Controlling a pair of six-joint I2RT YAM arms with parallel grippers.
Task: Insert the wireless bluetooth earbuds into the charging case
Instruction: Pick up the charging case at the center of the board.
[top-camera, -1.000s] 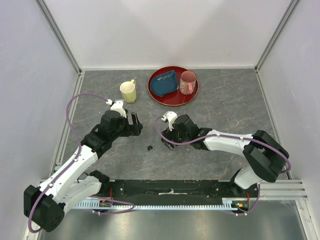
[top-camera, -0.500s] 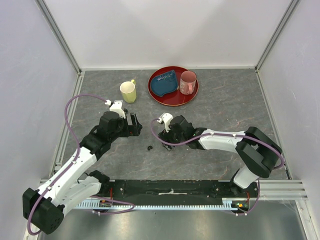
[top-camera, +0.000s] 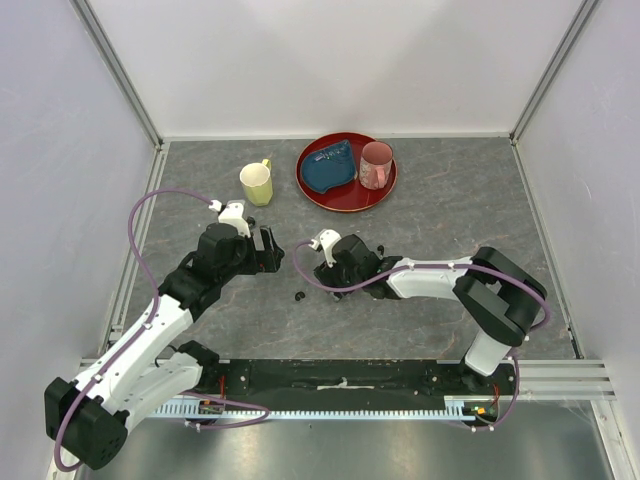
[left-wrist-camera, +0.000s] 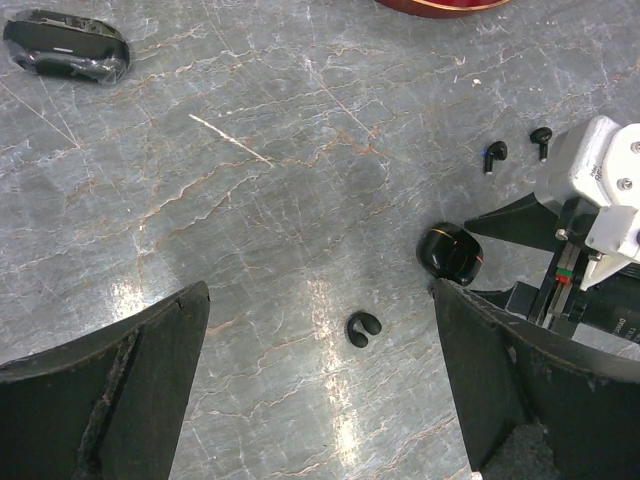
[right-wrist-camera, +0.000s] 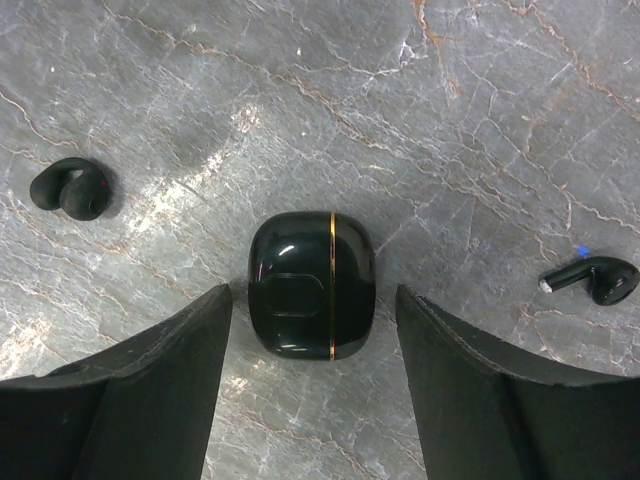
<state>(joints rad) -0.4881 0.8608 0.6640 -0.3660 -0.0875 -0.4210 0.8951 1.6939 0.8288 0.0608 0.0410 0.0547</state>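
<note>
While the left gripper (left-wrist-camera: 320, 300) is wide open and empty, the right gripper (right-wrist-camera: 312, 300) is wide open around the charging case (right-wrist-camera: 300, 265), whose inside is hidden.

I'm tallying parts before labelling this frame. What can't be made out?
Right wrist view: the charging case is shut, so its contents are hidden.
Top view: that case is hidden under the right gripper.
Left wrist view: the red plate is cut off by the top edge.
</note>
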